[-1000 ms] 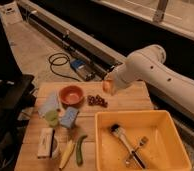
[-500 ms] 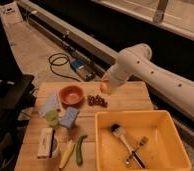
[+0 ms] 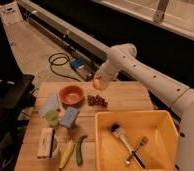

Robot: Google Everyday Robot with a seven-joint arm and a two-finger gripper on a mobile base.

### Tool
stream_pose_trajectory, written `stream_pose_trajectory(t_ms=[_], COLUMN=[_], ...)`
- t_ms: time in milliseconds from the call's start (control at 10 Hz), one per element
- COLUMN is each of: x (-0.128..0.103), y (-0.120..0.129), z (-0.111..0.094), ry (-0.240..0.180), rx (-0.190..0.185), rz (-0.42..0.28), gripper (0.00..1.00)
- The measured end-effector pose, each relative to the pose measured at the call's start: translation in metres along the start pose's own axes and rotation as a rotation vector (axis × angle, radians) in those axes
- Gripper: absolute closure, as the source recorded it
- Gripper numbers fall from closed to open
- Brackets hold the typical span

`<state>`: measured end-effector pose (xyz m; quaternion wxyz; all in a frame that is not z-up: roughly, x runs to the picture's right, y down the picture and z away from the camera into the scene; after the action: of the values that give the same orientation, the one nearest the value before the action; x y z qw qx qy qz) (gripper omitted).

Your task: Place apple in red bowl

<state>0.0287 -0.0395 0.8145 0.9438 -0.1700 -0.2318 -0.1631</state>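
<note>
- While the white arm reaches in from the right, its pincer hangs above the far part of the wooden worktop, closed around the apple
- The apple is off the worktop, up and to the right of the red bowl, not over its middle
- The red bowl sits on the worktop near the far left, with nothing visible inside it
- 1 cluster of dark grapes lies just right of the bowl, below the held apple
- A large yellow tub fills the near right corner, holding a brush and a fork
- Near the left edge lie a blue sponge, a green cup-like thing, a banana and a green vegetable
</note>
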Motion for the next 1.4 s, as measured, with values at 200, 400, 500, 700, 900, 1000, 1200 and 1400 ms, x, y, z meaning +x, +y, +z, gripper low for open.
stream_pose_trajectory(t_ms=[200,400,500,700,900,1000,1200,1400], x=[-0.001,-0.001,-0.001,-0.001,-0.018,-0.026,-0.051,-0.07], y=[-0.002,-0.001,-0.002,-0.002,-0.008,-0.011,-0.023,-0.033], z=[0.001,0.001,0.001,0.003,0.013,0.018,0.031,0.044], ry=[-0.006,-0.005,-0.005,0.007,-0.004,-0.014,-0.055,-0.096], rx=[0.005,0.005,0.004,0.008,0.013,0.014,0.023,0.026], rz=[0.001,0.002,0.001,-0.008,-0.04,-0.053,-0.092,-0.121], gripper=[1.0,1.0,1.0,1.0,1.0,1.0,1.0,0.89])
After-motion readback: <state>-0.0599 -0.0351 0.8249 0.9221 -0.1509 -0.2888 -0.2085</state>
